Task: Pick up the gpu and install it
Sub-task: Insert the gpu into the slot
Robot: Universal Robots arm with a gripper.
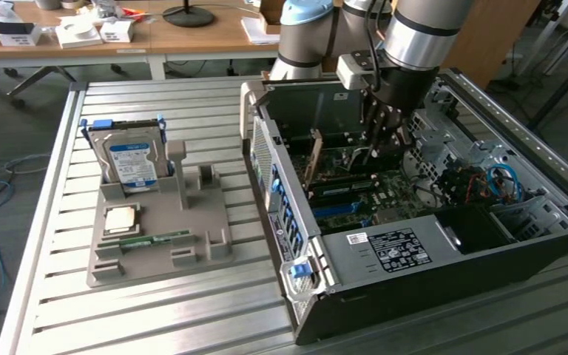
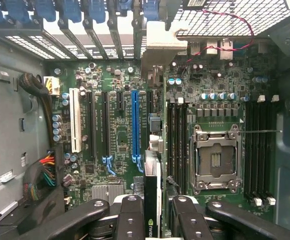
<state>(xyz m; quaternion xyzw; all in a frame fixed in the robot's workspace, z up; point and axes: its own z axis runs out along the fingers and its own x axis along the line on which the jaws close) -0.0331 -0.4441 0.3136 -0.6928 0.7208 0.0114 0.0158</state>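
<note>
gpu (image 2: pixel 151 195) sits edge-on between the two fingers of the pincer (image 2: pixel 157 200), green logo on its edge facing the wrist camera; card runs lengthwise away from the pincer over the motherboard (image 2: pixel 120 145), just beside the blue slot (image 2: pixel 135 122), on the side toward the CPU socket (image 2: pixel 216 159); pale bracket end probably the metal piece at the case's rear wall, hard to be sure; pincer narrowed to a small gap and pinching the gpu, one finger on each face; in the exterior view, pincer (image 1: pixel 381 144) is upper middle-right of frame, lowered inside the open computer case (image 1: pixel 461 288); hard drive (image 1: pixel 131 159) stands upright in the grey fixture (image 1: pixel 205 244) on the counter (image 1: pixel 166 318), left of frame, well apart from the pincer
</note>
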